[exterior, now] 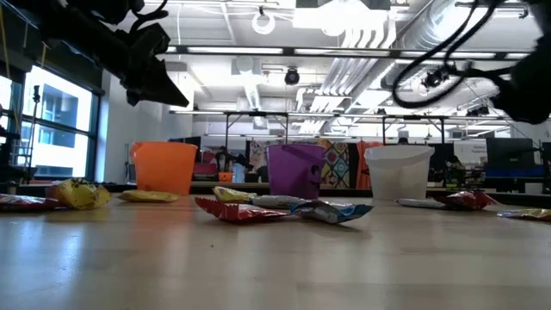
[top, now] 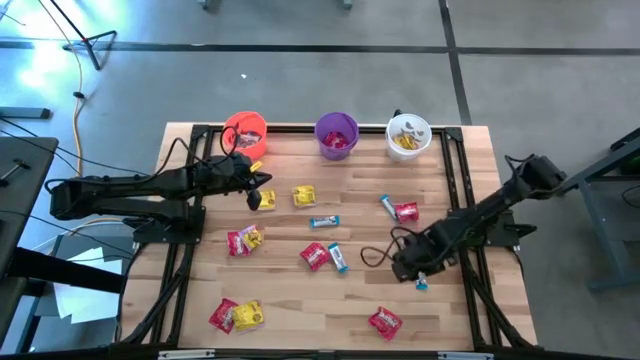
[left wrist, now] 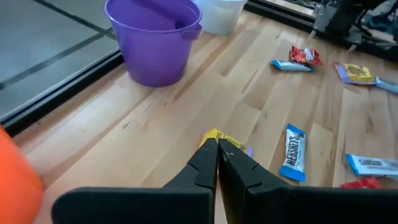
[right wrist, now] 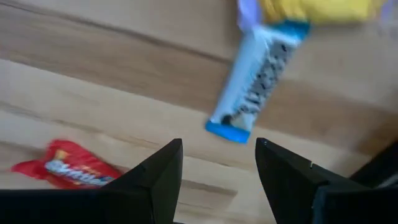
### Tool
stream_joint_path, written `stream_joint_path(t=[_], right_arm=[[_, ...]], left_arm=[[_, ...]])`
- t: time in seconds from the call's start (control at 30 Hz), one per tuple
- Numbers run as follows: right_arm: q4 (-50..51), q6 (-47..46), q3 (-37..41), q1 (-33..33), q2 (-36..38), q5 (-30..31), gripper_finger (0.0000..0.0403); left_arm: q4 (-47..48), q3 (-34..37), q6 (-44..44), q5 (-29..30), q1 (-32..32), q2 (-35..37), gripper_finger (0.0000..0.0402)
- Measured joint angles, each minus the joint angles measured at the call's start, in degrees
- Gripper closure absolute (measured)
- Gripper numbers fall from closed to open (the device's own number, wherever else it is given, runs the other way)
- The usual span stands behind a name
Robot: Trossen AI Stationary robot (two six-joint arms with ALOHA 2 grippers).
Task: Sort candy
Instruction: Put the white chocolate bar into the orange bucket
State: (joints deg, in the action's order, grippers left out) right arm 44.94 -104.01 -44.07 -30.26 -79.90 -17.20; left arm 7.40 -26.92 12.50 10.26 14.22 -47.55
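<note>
Candy lies scattered over the wooden table (top: 300, 290): a yellow packet (top: 303, 195), blue-and-white bars (top: 323, 222) (top: 338, 258), red packets (top: 315, 255) (top: 385, 322). My left gripper (top: 262, 200) (left wrist: 217, 146) hovers near the orange cup (top: 245, 132), shut on nothing. My right gripper (top: 412, 270) (right wrist: 217, 155) is open near the right edge. A blue-and-white bar (right wrist: 258, 87) lies flat on the table just ahead of its fingertips, untouched. A red packet (right wrist: 68, 168) lies beside it and a yellow packet (right wrist: 317, 9) beyond it. My left gripper holds nothing between its two fingers; a yellow packet with a purple end lies on the table behind the fingertips. The low view shows the gripper well above the table, with no packet in it.
Three cups stand along the far edge: orange, purple (top: 336, 135) (left wrist: 155, 40) with pink packets inside, and white (top: 408, 137) with yellow packets inside. More packets lie at the near left (top: 235, 315) and mid-left (top: 243, 240). A bar and a red packet (top: 406, 212) lie at mid-right.
</note>
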Motion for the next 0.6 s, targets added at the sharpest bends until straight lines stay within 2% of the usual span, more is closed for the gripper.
stream_joint_path(t=[0.17, 0.33, 0.6], right_arm=[[-2.4, -8.5, 0.0, -5.8, -1.2, 0.1, 0.0206], [-4.6, -15.5, 0.0, -10.1, -1.2, 3.2, 0.0206], [-3.7, -19.0, 0.0, -12.6, -1.2, 8.4, 0.0206]], left_arm=[[-0.4, 0.0, -3.8, -0.9, 0.8, 0.0, 0.0401], [-0.9, 0.0, -4.1, -3.4, 1.9, 0.0, 0.0401], [-0.8, 0.0, -3.7, -5.3, 1.8, 0.0, 0.0401]])
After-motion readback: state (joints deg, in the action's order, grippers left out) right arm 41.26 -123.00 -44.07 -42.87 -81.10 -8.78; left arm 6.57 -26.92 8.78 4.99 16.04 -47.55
